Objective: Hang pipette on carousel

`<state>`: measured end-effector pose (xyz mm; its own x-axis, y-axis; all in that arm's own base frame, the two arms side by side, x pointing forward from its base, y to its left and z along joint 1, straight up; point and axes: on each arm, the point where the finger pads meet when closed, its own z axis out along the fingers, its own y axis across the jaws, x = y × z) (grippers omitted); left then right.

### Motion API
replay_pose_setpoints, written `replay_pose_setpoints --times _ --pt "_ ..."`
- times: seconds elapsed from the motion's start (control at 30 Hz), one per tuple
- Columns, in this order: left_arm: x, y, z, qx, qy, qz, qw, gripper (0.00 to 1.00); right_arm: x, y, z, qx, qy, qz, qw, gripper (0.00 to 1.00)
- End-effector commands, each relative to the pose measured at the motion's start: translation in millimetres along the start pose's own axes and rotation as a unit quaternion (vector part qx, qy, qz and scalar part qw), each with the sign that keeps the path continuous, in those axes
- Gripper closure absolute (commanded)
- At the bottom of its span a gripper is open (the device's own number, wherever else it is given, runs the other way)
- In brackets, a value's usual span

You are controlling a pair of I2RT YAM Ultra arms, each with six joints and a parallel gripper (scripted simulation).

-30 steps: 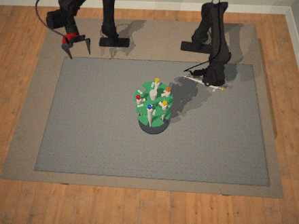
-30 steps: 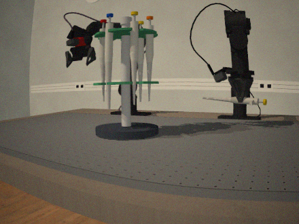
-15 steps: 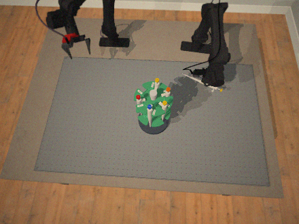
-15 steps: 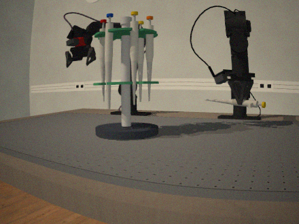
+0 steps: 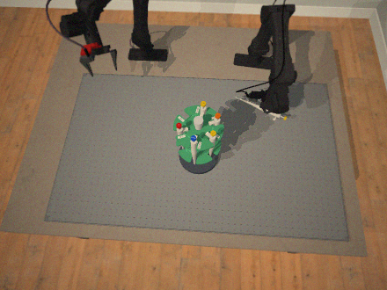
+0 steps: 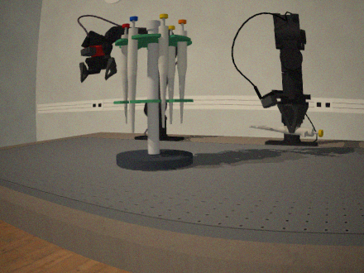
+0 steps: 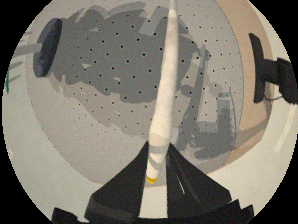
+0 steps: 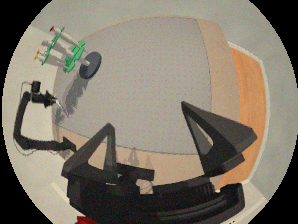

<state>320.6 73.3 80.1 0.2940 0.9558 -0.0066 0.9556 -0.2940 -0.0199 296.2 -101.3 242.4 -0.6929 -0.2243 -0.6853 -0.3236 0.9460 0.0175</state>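
The left gripper [image 5: 276, 115] [image 6: 293, 131] [image 7: 157, 145] pinches the pipette [image 5: 257, 105] [image 6: 285, 130] [image 7: 165, 95] lying sideways, so turning it up could make it slip; the right gripper [image 5: 105, 70] [image 6: 96, 76] [image 8: 143, 116] is wide open.

Lab bench setup. Evidence: carousel [image 5: 199, 169] [image 6: 154, 160] [image 8: 90, 65] hung with pipettes, buttons red, blue, yellow, orange; gray mat [image 5: 132, 184] [image 6: 232, 182] [image 8: 150, 85] on tabletop dotted with grid of holes; wall strip [image 6: 223, 102] with sockets behind.

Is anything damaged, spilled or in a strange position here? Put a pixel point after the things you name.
Nothing looks damaged or spilled. The loose pipette [image 6: 307, 132] [image 7: 164, 102] lies nearly sideways in the left end effector [image 6: 293, 131] [image 7: 157, 145], which seems normal before hanging.
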Motion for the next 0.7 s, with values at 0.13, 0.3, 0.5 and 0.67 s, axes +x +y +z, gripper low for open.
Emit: replay_pose_setpoints --times 0.13,0.3,0.5,0.67 --pt "6 3 10 -0.009 -0.002 -0.005 1.000 0.88 -9 -3 -6 0.006 -0.018 -0.013 1.000 0.00" --pt "5 2 15 -0.011 -0.001 -0.005 1.000 0.88 -9 -3 -6 0.006 -0.018 -0.013 1.000 0.00" --pt "5 2 24 -0.008 -0.003 -0.005 1.000 0.88 -9 -3 -6 0.006 -0.018 -0.013 1.000 0.00" --pt "5 2 28 -0.010 -0.002 -0.005 1.000 0.88 -9 -3 -6 0.006 -0.018 -0.013 1.000 0.00"
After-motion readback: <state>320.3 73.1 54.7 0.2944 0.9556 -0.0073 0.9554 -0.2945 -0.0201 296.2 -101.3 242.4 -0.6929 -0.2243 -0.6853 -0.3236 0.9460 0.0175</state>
